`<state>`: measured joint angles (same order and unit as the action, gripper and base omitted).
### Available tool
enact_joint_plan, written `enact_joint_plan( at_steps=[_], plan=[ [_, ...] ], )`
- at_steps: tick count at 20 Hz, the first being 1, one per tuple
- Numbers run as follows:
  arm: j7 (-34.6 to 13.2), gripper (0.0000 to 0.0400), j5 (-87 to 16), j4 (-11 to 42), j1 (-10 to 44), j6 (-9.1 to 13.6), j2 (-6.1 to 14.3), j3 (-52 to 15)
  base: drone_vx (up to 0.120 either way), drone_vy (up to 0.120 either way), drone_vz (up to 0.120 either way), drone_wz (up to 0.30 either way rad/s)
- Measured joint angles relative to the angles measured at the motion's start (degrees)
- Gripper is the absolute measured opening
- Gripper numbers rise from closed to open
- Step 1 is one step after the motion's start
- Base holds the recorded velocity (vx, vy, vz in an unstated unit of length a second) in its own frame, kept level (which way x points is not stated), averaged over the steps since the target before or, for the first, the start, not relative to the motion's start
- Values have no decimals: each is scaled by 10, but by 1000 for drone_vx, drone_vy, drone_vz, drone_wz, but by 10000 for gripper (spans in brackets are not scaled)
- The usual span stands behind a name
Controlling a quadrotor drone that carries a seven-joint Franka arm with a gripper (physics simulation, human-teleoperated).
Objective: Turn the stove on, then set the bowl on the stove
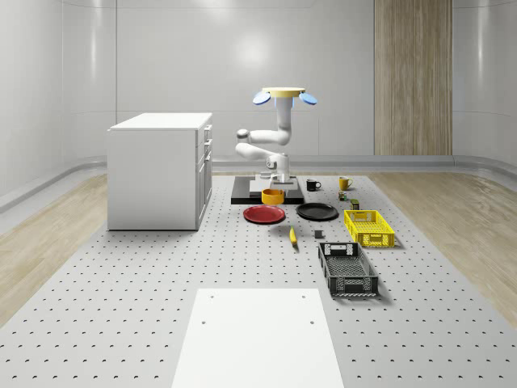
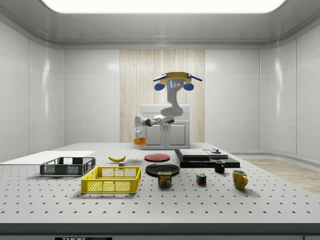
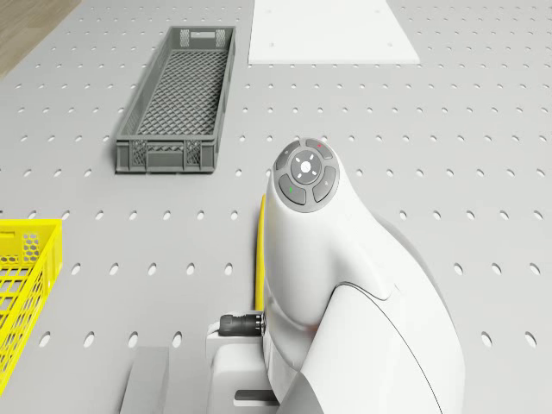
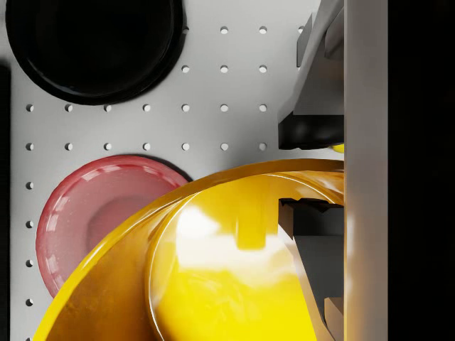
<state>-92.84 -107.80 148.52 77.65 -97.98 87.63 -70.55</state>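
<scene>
Drone [image 1: 283,94] hovers mid-air, upper centre of the whole-scene view, roughly over the stove [image 1: 267,192] — a flat black slab on the bench [image 1: 121,275]. Arm folds down beneath it. The jaws [image 2: 139,133] are pinching the rim of the yellow bowl [image 2: 140,140]: in the wrist view one finger [image 4: 309,241] sits inside the bowl's wall, another part outside. Side view puts the bowl clear of the bench, hanging in the air left of centre, with the stove [image 2: 206,157] lower and to the right of it. Wrist view, looking past the bowl [image 4: 213,270], shows a red plate [image 4: 92,213] at lower left and a black plate [image 4: 92,46] at upper left — so the bowl seems to hang above the plates, not above the stove top. Judgement: the bowl is picked up and in carry; setting it down on the stove is still to come. Whether the stove's knob [image 2: 216,150] is switched on, cannot tell.
</scene>
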Motion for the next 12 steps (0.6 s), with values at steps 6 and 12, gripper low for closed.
enact_joint_plan(
  at_steps=[6,12],
  plan=[
    [-1,100,1,0,1,-2,2,0,-120,0,13,0],
    [-1,100,2,0,2,-4,4,0,-120,0,0,0]
  ],
)
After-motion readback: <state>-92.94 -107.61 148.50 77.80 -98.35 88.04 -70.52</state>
